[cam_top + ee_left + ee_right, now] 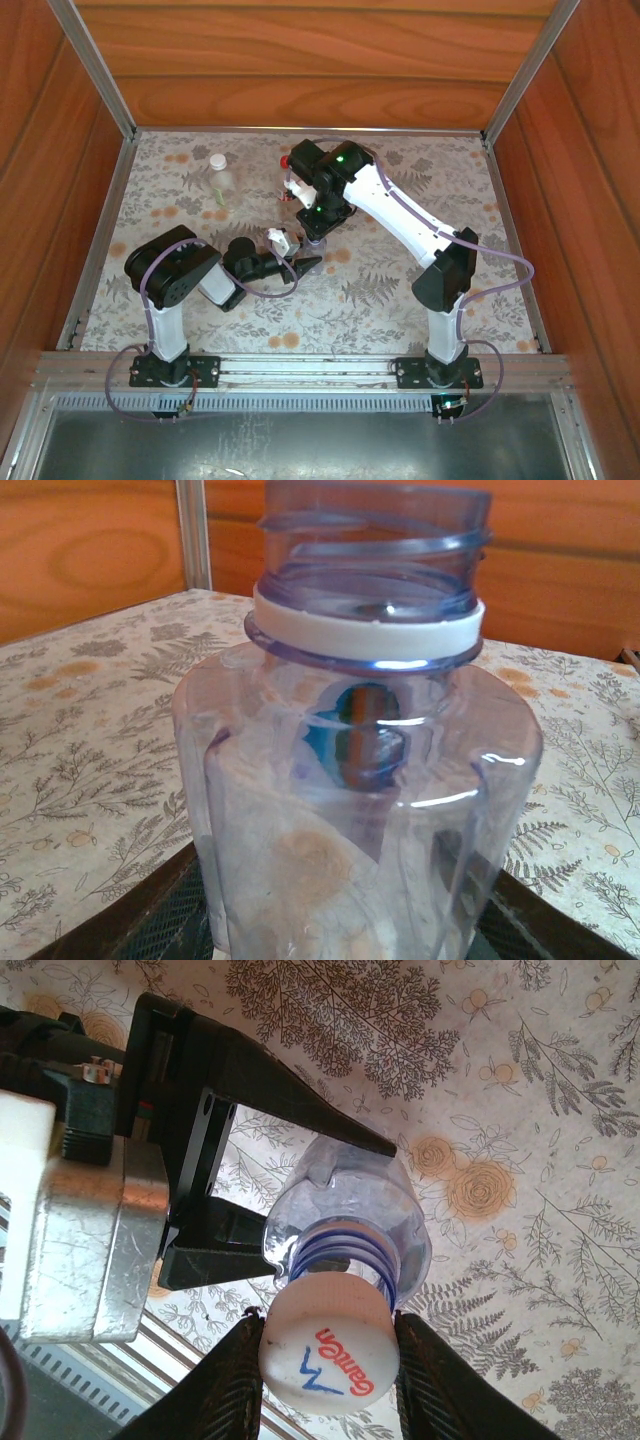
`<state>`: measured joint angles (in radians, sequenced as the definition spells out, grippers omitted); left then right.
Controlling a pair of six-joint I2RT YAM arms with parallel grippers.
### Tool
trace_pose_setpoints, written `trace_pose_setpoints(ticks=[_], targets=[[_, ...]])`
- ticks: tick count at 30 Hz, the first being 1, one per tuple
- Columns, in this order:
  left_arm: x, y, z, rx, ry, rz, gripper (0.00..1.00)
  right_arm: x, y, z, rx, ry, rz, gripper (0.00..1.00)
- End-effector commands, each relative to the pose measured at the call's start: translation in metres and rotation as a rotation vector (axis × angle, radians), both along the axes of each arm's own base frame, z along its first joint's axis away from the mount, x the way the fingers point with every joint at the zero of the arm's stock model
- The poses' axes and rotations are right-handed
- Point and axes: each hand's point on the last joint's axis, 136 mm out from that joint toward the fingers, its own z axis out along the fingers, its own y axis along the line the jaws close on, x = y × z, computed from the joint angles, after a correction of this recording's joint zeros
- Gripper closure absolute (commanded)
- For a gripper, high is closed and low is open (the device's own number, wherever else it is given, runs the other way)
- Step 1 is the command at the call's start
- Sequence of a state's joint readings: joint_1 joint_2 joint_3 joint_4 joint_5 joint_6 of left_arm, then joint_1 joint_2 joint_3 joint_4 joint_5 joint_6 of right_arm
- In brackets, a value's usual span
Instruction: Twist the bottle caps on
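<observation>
The slim bluish-purple bottle (350, 780) stands upright between my left gripper's (340, 925) dark fingers (150, 920), which are shut on its body. Its threaded neck (375, 540) is open above a white ring. In the right wrist view my right gripper (328, 1360) is shut on a white cap (328, 1345) printed in red and blue. The cap is above the open mouth of that bottle (350, 1220), with blue threads still showing under it. From above, the right gripper (315, 222) hangs over the bottle (316, 240) and the left gripper (300, 263) reaches in from the left.
A plain wider bottle (220, 185) with a white cap (217, 160) stands at the back left. A red cap (286, 160) shows beside the right wrist, the bottle under it mostly hidden. Wooden walls and metal rails (100, 240) enclose the flowered table (380, 290).
</observation>
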<state>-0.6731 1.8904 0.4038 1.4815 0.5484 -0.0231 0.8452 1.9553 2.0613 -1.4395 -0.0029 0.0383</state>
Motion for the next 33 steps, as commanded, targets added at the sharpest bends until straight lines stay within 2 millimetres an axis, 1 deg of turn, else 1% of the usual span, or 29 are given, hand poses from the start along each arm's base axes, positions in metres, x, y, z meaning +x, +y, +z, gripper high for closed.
trace_pose_setpoints(ticks=[1,7,17,23,28,31,33], targets=[[-0.001,0.004,-0.026,0.059,0.078,0.0,0.43,-0.005,-0.002,-0.009,-0.029,0.019,0.018,0.62],[-0.001,0.004,-0.027,0.06,0.079,-0.003,0.43,-0.006,-0.002,-0.015,-0.04,0.026,0.012,0.62],[-0.001,0.003,-0.026,0.059,0.078,-0.006,0.43,-0.002,0.005,-0.019,-0.054,0.016,0.026,0.62],[-0.001,0.003,-0.027,0.059,0.079,-0.007,0.43,-0.003,0.004,-0.023,-0.094,0.008,0.04,0.62],[-0.001,0.003,-0.027,0.058,0.082,-0.007,0.43,-0.002,-0.003,-0.027,-0.172,-0.014,0.053,0.62],[-0.001,0.003,-0.027,0.059,0.082,-0.007,0.43,-0.002,-0.001,-0.026,-0.164,-0.023,0.047,0.62],[-0.001,0.002,-0.027,0.058,0.081,-0.006,0.43,-0.001,0.001,-0.023,-0.15,-0.031,0.045,0.59]])
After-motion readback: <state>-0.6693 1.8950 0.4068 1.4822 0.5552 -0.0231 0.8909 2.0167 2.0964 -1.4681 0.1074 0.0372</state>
